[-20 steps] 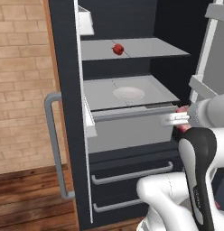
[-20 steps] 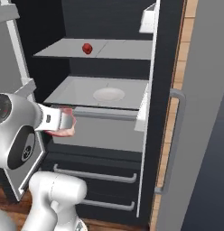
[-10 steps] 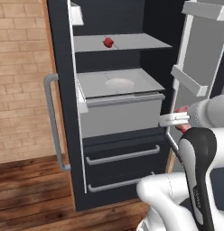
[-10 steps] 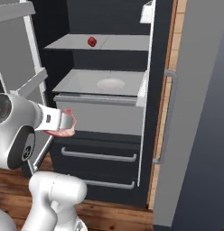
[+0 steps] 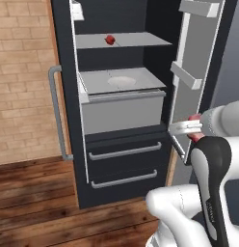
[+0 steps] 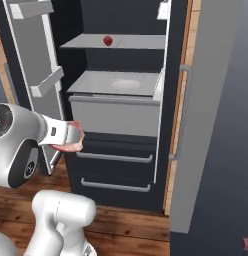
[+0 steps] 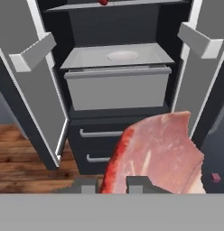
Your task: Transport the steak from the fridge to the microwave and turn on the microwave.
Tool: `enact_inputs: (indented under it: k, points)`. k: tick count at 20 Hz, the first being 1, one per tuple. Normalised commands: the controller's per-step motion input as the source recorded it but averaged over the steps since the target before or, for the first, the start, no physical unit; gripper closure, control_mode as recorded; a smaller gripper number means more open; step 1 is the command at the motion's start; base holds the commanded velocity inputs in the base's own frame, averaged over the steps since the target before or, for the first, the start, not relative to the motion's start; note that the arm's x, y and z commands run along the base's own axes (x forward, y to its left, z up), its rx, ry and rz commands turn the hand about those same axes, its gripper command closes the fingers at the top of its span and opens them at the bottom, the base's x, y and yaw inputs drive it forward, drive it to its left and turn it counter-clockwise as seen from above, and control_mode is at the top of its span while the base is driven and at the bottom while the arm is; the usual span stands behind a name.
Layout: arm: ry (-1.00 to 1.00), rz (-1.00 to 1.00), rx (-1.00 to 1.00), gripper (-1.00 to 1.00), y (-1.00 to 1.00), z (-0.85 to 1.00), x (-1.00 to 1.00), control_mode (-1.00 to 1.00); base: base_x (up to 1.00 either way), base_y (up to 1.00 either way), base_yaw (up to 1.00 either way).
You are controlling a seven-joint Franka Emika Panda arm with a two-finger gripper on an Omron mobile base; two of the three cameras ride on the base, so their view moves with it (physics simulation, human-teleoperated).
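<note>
Nearest: the gripper [image 6: 75, 137] clamped on the steak [image 7: 156, 155], fingers pressed onto the slab's near edge. In the hand view the meat stands up from the fingertips, its long axis running away from the hand toward the fridge [image 5: 116, 185], broad marbled face to the camera, darker red rind along its left edge. In the right base view the slab hangs just under the gripper, pink and flat, out in front of the cabinet and clear of it. In the left base view a bit of red shows at the gripper [image 5: 189, 127], beside the open door's edge.

Next: wood plank floor [image 5: 34, 193] under the cabinet front, brick wall [image 5: 20, 72] to the left.

Beyond: fridge doors swung open; two lower drawers with grey bar handles; above them the grey tub drawer [image 7: 117, 90]; a pale plate [image 7: 122, 55] on the shelf over it. Top shelf: a small round red fruit [image 6: 108, 40].
</note>
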Motion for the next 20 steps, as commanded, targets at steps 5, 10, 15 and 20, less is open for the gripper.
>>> enact_inputs:
  k: [5,10,15,20]
  points:
    - [0.00,0.00,0.00,1.00,0.00,0.00,0.00,1.00,-0.57,0.19,0.00]
    - [0.00,0.00,0.00,1.00,0.00,0.00,0.00,1.00,-0.48,0.21,-0.01]
    - [0.00,0.00,0.00,1.00,0.00,0.00,0.00,1.00,-0.43,0.24,-0.10]
    - [0.00,0.00,0.00,1.00,0.00,0.00,0.00,1.00,-0.40,0.23,-0.27]
